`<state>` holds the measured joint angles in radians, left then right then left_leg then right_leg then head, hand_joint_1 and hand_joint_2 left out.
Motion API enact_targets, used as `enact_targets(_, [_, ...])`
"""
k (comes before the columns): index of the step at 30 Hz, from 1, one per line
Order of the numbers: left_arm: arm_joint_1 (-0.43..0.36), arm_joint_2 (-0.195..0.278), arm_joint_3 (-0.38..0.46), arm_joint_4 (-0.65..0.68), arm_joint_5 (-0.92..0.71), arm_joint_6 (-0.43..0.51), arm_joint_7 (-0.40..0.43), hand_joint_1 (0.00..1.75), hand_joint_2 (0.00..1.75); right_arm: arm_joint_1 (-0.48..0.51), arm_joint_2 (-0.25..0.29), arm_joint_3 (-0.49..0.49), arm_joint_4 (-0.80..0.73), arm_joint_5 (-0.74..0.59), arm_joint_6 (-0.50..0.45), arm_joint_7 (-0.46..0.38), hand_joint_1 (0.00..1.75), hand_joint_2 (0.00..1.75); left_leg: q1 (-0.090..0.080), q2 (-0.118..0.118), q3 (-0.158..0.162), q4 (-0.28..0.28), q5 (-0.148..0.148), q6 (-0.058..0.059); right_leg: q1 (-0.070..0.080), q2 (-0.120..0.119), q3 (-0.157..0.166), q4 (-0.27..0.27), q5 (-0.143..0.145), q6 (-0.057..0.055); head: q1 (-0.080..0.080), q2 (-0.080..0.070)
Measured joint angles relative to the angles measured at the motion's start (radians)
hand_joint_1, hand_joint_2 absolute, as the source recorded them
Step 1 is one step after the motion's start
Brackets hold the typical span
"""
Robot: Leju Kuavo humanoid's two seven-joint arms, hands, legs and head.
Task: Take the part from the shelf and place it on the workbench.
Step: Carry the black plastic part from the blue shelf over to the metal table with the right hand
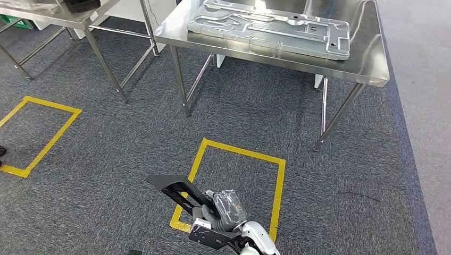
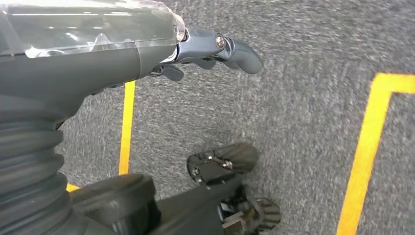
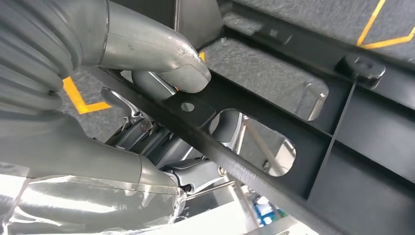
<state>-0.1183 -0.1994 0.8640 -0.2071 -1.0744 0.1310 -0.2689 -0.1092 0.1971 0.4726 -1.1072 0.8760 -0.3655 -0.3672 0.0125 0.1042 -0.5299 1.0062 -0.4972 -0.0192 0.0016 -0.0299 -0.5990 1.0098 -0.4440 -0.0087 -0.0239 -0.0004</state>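
**Right hand carries the black part short of the steel surface**

Head view: the right hand (image 1: 226,212) grips the black part (image 1: 178,188) low over the grey carpet, above a yellow taped rectangle (image 1: 234,186) and well short of the steel surface (image 1: 367,64), which bears a grey metal panel (image 1: 271,26).

Left wrist view: the left hand (image 2: 195,51) hangs over carpet, fingers loosely apart, holding nothing.

Right wrist view: thumb (image 3: 169,61) and fingers (image 3: 147,129) clamp the part's slotted bar (image 3: 254,147).

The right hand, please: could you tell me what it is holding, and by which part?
The right hand grips the black part at one end, thumb on top and fingers beneath, beside the oval cutouts.
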Motion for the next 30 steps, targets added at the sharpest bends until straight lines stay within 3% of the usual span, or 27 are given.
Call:
enact_targets(2, [-0.003, 0.0, 0.0, 0.0, -0.006, 0.012, 0.002, 0.0, 1.75, -0.003, 0.001, 0.0, 0.001, 0.0, -0.001, -0.001, 1.75, 1.75, 0.004, -0.041, -0.02, 0.054, -0.037, -0.008, -0.007, 0.019, 0.005, -0.007, 0.004, -0.012, 0.0, 0.0])
enact_targets(4, [-0.002, 0.0, 0.0, 0.0, -0.012, 0.03, 0.005, 0.0, 1.75, -0.006, 0.004, 0.0, 0.002, -0.002, -0.002, -0.002, 1.75, 1.75, 0.006, -0.082, -0.067, 0.157, -0.091, -0.011, -0.007, 0.035, 0.005, -0.007, 0.004, -0.019, 0.0, 0.0])
enact_targets(6, [0.001, 0.0, 0.0, 0.0, -0.019, 0.047, 0.004, 0.0, 1.75, -0.007, 0.004, 0.0, 0.005, -0.005, -0.003, -0.003, 1.75, 1.75, 0.006, -0.093, -0.122, 0.262, -0.126, -0.013, -0.005, 0.056, 0.006, -0.006, 0.003, -0.022, 0.0, 0.0])
enact_targets(7, [0.003, 0.0, 0.0, 0.0, -0.023, 0.053, -0.004, 0.0, 1.75, -0.007, 0.004, 0.0, 0.008, -0.006, -0.004, -0.003, 1.75, 1.75, 0.006, -0.095, -0.14, 0.288, -0.124, -0.012, -0.004, 0.071, 0.006, -0.005, 0.003, -0.022, 0.0, 0.0])
enact_targets(8, [0.004, 0.0, -0.001, 0.0, -0.026, 0.055, -0.017, 0.0, 1.75, -0.007, 0.004, 0.0, 0.011, -0.008, -0.005, -0.004, 1.75, 1.75, 0.006, -0.097, -0.142, 0.279, -0.102, -0.011, -0.003, 0.085, 0.007, -0.004, 0.002, -0.022, 0.0, 0.0])
enact_targets(10, [0.004, 0.0, -0.004, 0.0, -0.036, 0.055, -0.043, 0.0, 1.75, -0.008, 0.004, 0.0, 0.017, -0.012, -0.009, -0.009, 1.75, 1.75, 0.006, -0.118, -0.097, 0.156, -0.021, -0.003, -0.004, 0.114, 0.01, -0.001, 0.0, -0.019, 0.0, 0.0])
enact_targets(12, [0.003, 0.002, -0.011, 0.0, -0.046, 0.054, -0.056, 0.0, 1.75, -0.01, 0.005, 0.0, 0.021, -0.014, -0.013, -0.012, 1.75, 1.75, 0.006, -0.154, -0.05, 0.039, 0.027, 0.006, -0.003, 0.135, 0.009, 0.005, -0.004, -0.011, 0.0, 0.0])
enact_targets(13, [0.001, 0.003, -0.014, 0.0, -0.052, 0.052, -0.059, 0.0, 1.75, -0.011, 0.005, 0.0, 0.022, -0.015, -0.015, -0.013, 1.75, 1.75, 0.005, -0.167, -0.041, 0.016, 0.03, 0.01, -0.004, 0.142, 0.006, 0.007, -0.004, -0.006, 0.0, 0.0])
enact_targets(15, [-0.003, 0.003, -0.022, 0.0, -0.062, 0.048, -0.061, 0.0, 1.75, -0.011, 0.005, 0.0, 0.025, -0.016, -0.017, -0.013, 1.75, 1.75, 0.002, -0.164, -0.036, 0.008, 0.029, 0.018, -0.006, 0.154, 0.003, 0.002, -0.002, 0.008, 0.0, 0.0])
enact_targets(16, [-0.003, 0.003, -0.026, 0.0, -0.067, 0.046, -0.061, 0.0, 1.75, -0.011, 0.005, 0.0, 0.026, -0.016, -0.018, -0.013, 1.75, 1.75, 0.002, -0.162, -0.034, 0.001, 0.033, 0.019, -0.006, 0.156, 0.006, -0.002, 0.002, 0.007, 0.0, 0.0])
enact_targets(19, [-0.005, 0.003, -0.037, 0.0, -0.07, 0.038, -0.067, 0.0, 1.75, -0.014, 0.004, 0.0, 0.027, -0.016, -0.02, -0.012, 1.75, 1.75, 0.004, -0.16, -0.031, -0.007, 0.037, 0.02, -0.003, 0.152, 0.012, -0.01, 0.004, -0.016, 0.0, 0.0])
enact_targets(22, [-0.006, 0.002, -0.039, 0.0, -0.058, 0.035, -0.077, 0.0, 1.75, -0.013, 0.004, 0.0, 0.029, -0.015, -0.023, -0.012, 1.75, 1.75, 0.001, -0.162, -0.038, 0.009, 0.029, 0.029, -0.005, 0.148, 0.01, -0.001, -0.004, -0.004, 0.0, 0.0])
enact_targets(27, [-0.005, 0.002, -0.038, 0.0, -0.032, 0.021, -0.094, 0.0, 1.75, -0.014, 0.004, 0.0, 0.03, -0.011, -0.029, -0.015, 1.75, 1.75, -0.003, -0.164, -0.04, 0.013, 0.028, 0.032, -0.008, 0.144, 0.01, 0.0, -0.004, 0.0, 0.0, 0.0])
enact_targets(30, [-0.005, 0.002, -0.038, 0.0, -0.018, 0.007, -0.103, 0.0, 1.75, -0.014, 0.004, 0.0, 0.033, -0.01, -0.035, -0.017, 1.75, 1.75, -0.003, -0.164, -0.04, 0.013, 0.028, 0.033, -0.009, 0.144, 0.009, -0.001, -0.004, 0.009, 0.0, 0.0])
